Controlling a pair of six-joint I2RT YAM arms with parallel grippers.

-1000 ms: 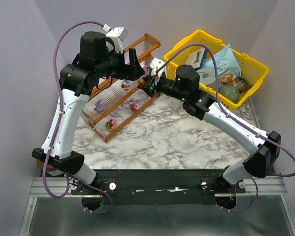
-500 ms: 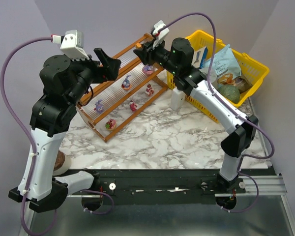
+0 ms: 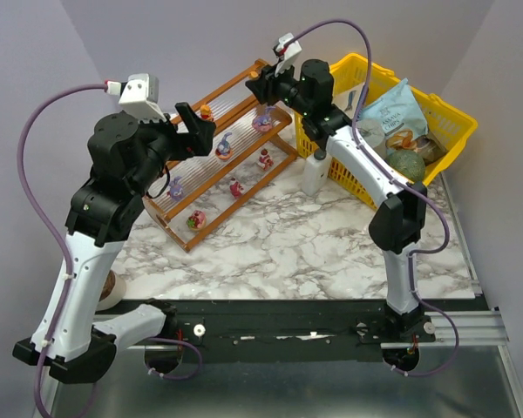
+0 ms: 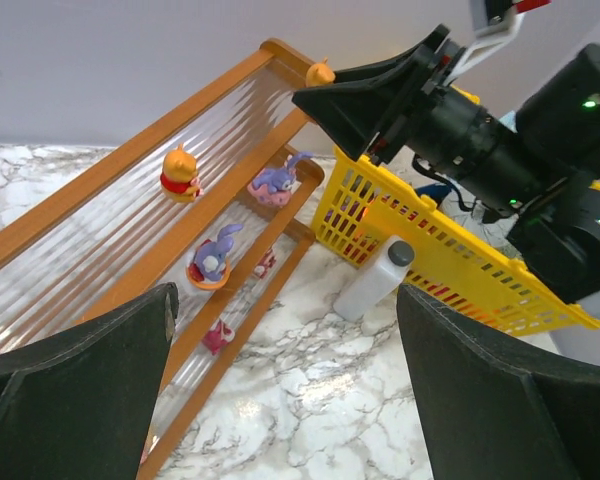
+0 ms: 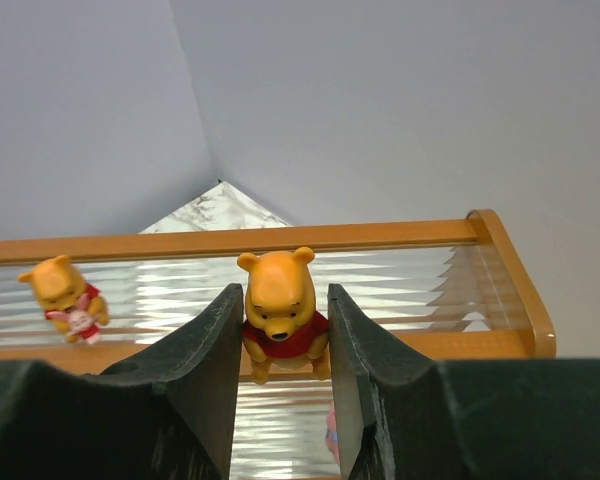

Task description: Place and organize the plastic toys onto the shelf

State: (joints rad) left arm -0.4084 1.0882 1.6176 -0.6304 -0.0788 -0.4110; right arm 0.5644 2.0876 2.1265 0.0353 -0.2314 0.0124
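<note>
The yellow bear toy (image 5: 277, 300) stands upright between the fingers of the right pincer (image 5: 284, 330), which clamps its sides. The head is at 12 o'clock and the face is toward the wrist camera. It is at the 1 o'clock end of the shelf (image 3: 235, 83), whose long axis runs from 7 to 1 o'clock in the top view. A second bear (image 5: 65, 295) sits on the top tier, at 9 o'clock from it. The left pincer (image 4: 288, 295) is wide and holds nothing.

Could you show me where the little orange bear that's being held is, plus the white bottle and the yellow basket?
orange bear (image 5: 278, 300): right wrist view, on its face.
white bottle (image 4: 372, 288): left wrist view, on its body.
yellow basket (image 4: 460, 272): left wrist view, on its side wall.
</note>
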